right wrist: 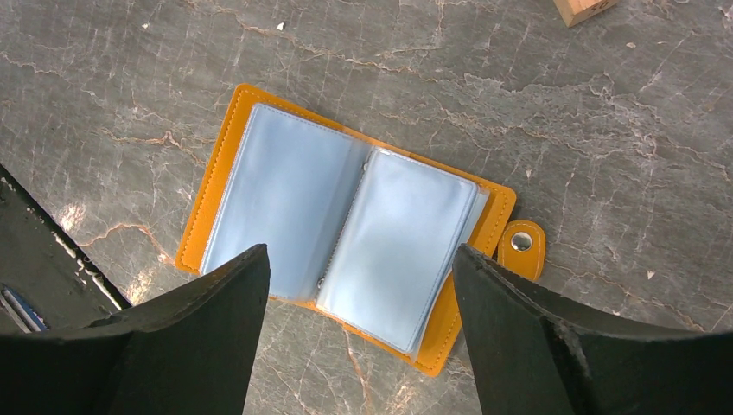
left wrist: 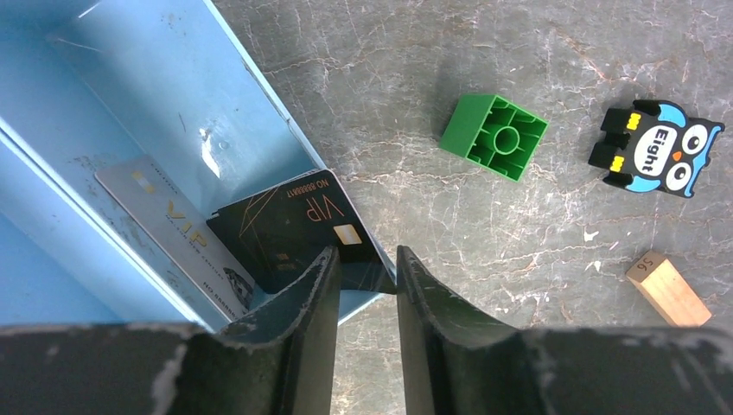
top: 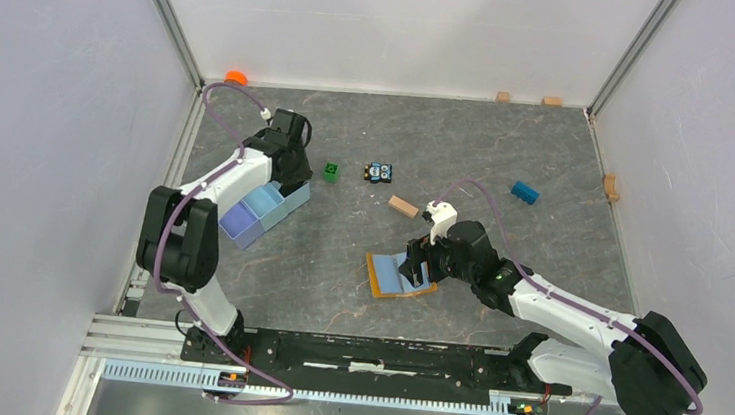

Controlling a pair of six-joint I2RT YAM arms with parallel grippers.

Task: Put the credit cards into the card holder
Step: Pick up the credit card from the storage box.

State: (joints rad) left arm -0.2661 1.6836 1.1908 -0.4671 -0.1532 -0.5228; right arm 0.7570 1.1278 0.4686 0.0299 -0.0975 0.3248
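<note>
A black credit card (left wrist: 285, 229) marked VIP leans tilted against the wall of a light blue tray (left wrist: 130, 95), beside a pale grey credit card (left wrist: 164, 220) lying in the tray. My left gripper (left wrist: 367, 259) hangs over the tray (top: 263, 208) with its jaws narrowed but still apart. The black card's lower corner and the tray wall sit between them. The card holder (right wrist: 294, 190) lies open like a book on the table, orange outside with pale pockets. Directly above the card holder (top: 393, 275) my right gripper (right wrist: 359, 252) stands wide open and holds nothing.
A green block (left wrist: 494, 136), an owl toy (left wrist: 657, 149) and a wooden block (left wrist: 667, 287) lie right of the tray. A blue block (top: 524, 192) sits at the far right. An orange object (top: 236, 78) and small wooden pieces (top: 551, 101) lie by the back wall.
</note>
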